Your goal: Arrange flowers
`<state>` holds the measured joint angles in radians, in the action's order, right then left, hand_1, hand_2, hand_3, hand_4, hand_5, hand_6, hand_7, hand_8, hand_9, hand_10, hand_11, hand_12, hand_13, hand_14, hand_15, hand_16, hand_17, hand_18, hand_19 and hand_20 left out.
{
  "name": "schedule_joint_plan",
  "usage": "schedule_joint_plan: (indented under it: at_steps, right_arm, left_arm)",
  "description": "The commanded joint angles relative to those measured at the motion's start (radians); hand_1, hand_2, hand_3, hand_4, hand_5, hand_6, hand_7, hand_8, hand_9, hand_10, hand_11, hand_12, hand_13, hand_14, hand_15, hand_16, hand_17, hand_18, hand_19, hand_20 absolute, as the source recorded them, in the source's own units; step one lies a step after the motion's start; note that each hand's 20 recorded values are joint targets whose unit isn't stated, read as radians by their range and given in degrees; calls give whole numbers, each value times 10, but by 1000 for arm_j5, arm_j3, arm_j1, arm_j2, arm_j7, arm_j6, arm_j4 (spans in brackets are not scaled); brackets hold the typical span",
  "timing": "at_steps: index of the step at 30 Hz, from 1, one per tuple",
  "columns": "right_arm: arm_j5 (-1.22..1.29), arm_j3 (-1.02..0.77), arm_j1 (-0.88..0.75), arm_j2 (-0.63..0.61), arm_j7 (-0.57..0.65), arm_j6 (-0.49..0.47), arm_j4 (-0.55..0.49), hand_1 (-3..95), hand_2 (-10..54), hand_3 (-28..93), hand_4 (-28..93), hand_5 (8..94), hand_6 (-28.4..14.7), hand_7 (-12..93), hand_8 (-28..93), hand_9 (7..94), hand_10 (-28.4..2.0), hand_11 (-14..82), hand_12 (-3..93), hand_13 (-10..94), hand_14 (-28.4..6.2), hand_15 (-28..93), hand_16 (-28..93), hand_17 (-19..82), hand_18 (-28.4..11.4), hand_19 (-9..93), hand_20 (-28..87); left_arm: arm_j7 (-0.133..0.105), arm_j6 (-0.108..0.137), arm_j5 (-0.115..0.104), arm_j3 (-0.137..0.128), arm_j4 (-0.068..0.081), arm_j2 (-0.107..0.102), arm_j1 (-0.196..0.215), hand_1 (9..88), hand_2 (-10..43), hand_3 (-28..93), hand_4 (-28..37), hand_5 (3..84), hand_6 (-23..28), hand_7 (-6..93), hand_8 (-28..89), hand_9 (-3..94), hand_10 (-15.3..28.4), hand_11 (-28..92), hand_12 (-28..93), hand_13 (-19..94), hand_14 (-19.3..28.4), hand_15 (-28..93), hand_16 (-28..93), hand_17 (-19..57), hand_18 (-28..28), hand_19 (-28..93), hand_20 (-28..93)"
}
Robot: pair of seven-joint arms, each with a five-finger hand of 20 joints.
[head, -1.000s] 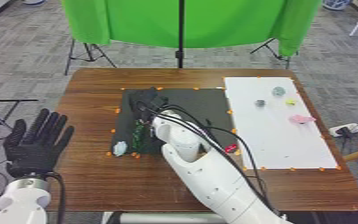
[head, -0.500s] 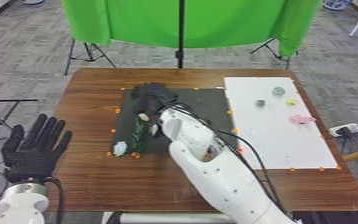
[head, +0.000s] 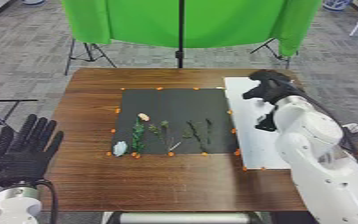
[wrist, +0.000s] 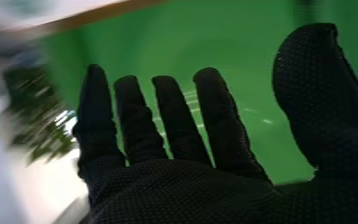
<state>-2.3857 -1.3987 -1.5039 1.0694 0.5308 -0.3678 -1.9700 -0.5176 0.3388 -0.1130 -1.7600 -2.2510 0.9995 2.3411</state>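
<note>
My right hand [head: 269,86] is over the far part of the white board [head: 257,155], to the right of the dark mat [head: 171,102]. In the right wrist view the same hand [wrist: 180,192] is open, its fingers straight and thumb spread, holding nothing. On the mat's left side lie a pale blue flower piece [head: 119,148], a leafy green stem [head: 138,137] and a small peach piece [head: 143,117]. Several thinner stems [head: 195,134] lie toward the mat's middle and right. My left hand [head: 20,155], open with straight fingers, is left of the table.
Small orange markers [head: 159,88] line the mat and board edges on the brown table [head: 95,175]. My right arm [head: 309,145] covers the board's right side. Beyond the table hangs a green cloth [head: 140,25] with stands. Blurred green leaves [wrist: 38,110] show in the right wrist view.
My right hand has moved from the mat's far left part across to the white board, uncovering the stems on the mat. Hand and arm now hide the small pieces on the board.
</note>
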Motion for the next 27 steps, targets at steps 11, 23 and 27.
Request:
schedule_joint_plan:
  at_steps: [11, 23, 27]
  right_arm:
    - [-104, -73, -77, -89, 15, 42, 231, 458, -95, 760, -283, 440, -22, 98, -104, 413, -129, 61, 122, 353, -151, 144, 227, 136, -205, 634, 325]
    - [-142, -42, -133, -107, -47, 336, 156, 634, -95, 652, -283, 792, 28, 167, 5, 852, -93, 61, 341, 693, -68, 265, 436, 254, -196, 725, 408]
    - [-111, 2, -124, -121, -118, 357, 43, 633, -95, 654, -283, 795, 28, 165, 7, 855, -94, 59, 345, 694, -68, 269, 435, 256, -195, 727, 410]
  left_arm:
    - [14, 26, -9, 15, 8, 8, -19, 260, 118, 771, -283, 454, 91, 135, -111, 395, 142, 198, 94, 310, 131, 221, -34, -57, 134, 318, 123]
    - [3, 21, -19, 16, 2, 9, -1, 261, 120, 770, -283, 455, 91, 136, -111, 396, 143, 199, 93, 310, 131, 222, -34, -56, 134, 317, 122]
    - [2, 19, -23, 13, -1, 9, 6, 260, 120, 771, -283, 455, 91, 136, -112, 396, 143, 199, 94, 310, 131, 222, -34, -57, 134, 318, 123]
